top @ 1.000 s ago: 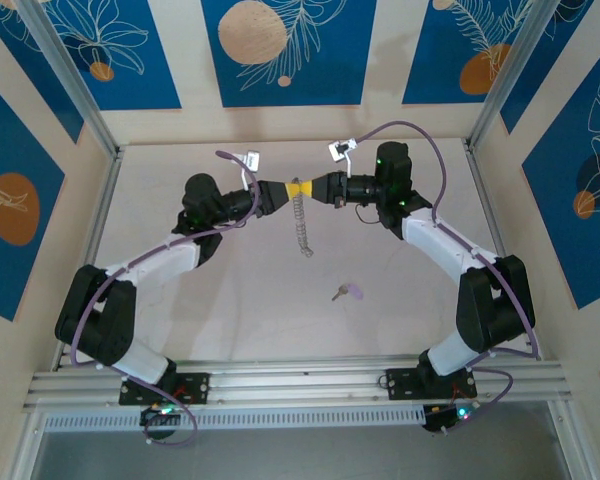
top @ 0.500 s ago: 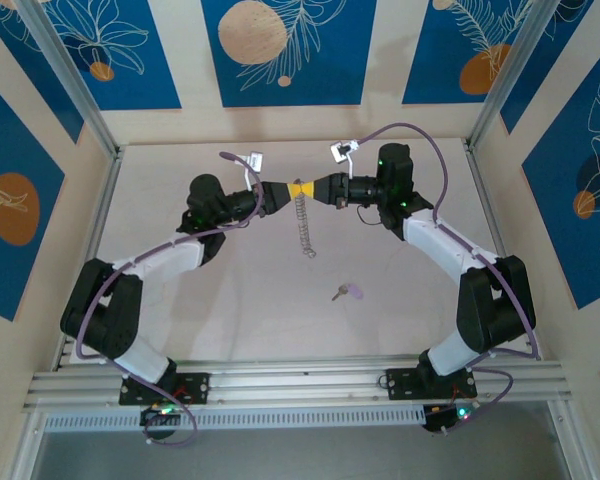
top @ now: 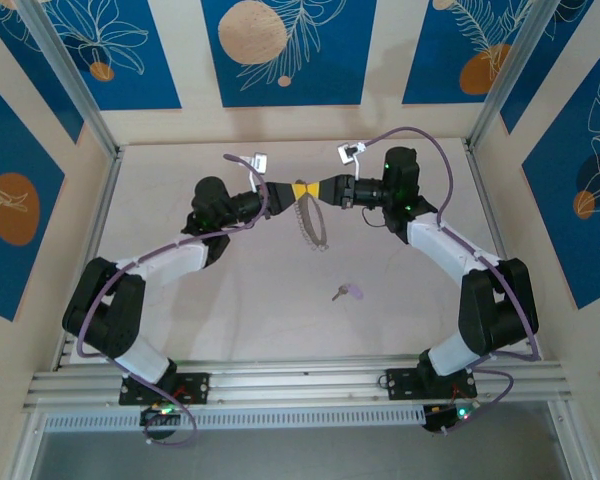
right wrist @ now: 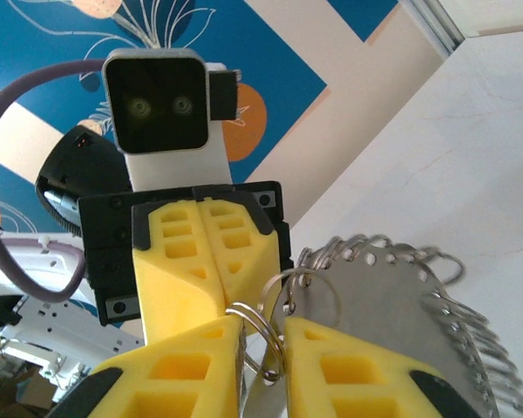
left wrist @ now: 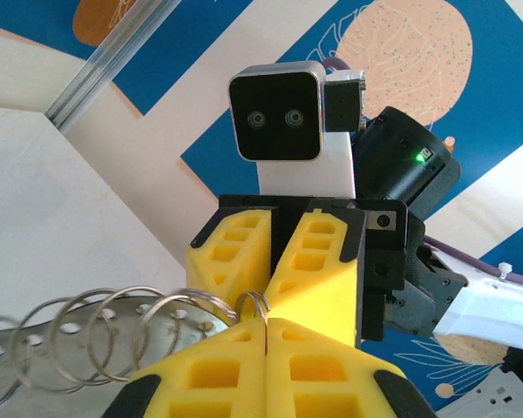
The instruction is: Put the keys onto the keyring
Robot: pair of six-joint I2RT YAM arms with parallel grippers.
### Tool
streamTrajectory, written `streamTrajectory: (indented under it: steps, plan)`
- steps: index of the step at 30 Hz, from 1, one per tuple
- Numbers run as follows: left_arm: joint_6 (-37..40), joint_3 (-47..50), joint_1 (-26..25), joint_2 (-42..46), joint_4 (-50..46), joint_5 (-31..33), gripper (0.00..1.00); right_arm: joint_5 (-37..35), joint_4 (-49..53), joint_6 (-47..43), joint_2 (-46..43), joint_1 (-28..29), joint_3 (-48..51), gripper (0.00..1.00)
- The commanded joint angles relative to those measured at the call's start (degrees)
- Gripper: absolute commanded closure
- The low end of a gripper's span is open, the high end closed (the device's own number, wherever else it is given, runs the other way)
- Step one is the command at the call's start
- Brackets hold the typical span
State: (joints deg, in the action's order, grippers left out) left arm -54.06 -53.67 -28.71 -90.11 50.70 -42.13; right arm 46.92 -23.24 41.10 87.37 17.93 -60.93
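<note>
Left tool (top: 292, 189) and right tool (top: 309, 189) meet tip to tip over the far middle of the desk (top: 240, 300), their yellow fingers pointing at each other. The left tool is closed: in its wrist view the two fingers (left wrist: 235, 374) press flat together with a small wire loop pinched at their tips. The right tool is slightly open at the same spot, its fingers (right wrist: 187, 370) parted around small loops with only a slim gap between them. The keyring (top: 312, 225) hangs from the left tool's grip and trails toward the near side, slightly right. Up close it is a thin silvery plate with holes along its edge, each threaded with a small ring. The key (top: 347, 292) lies flat on the desk, nearer than the keyring and to its right, well apart from both tools.
</note>
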Motion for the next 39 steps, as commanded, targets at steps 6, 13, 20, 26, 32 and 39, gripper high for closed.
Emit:
streamTrajectory:
  steps: [6, 13, 20, 26, 32, 39]
  plan:
    - [2.3, -0.3, -0.6, 0.6, 0.0, 1.5, 1.0, 0.7, -2.8, 1.4, -1.9, -0.7, 2.0, 0.83]
    - [1.8, -0.8, -0.6, -0.2, 0.5, 0.6, 1.0, 1.6, -4.2, 2.1, -1.4, -0.8, 2.1, 1.0]
    - [1.6, -1.3, -0.6, -0.4, 0.5, -0.3, 1.0, 2.1, -7.9, 4.4, -1.4, -0.8, 2.7, 1.0]
    - [0.4, -1.8, -0.5, -0.6, 1.9, -0.7, 0.99, 2.0, -9.7, 5.8, -1.8, -0.4, 2.8, 1.0]
    - [-0.8, -1.9, -0.6, -1.2, 3.0, -1.2, 0.87, 1.3, -8.9, 5.2, -1.9, 0.5, 2.6, 1.0]
    - [-0.9, -1.9, -0.7, -1.8, 2.8, -1.4, 0.89, 0.8, -8.6, 5.1, -2.0, 0.8, 2.6, 1.0]
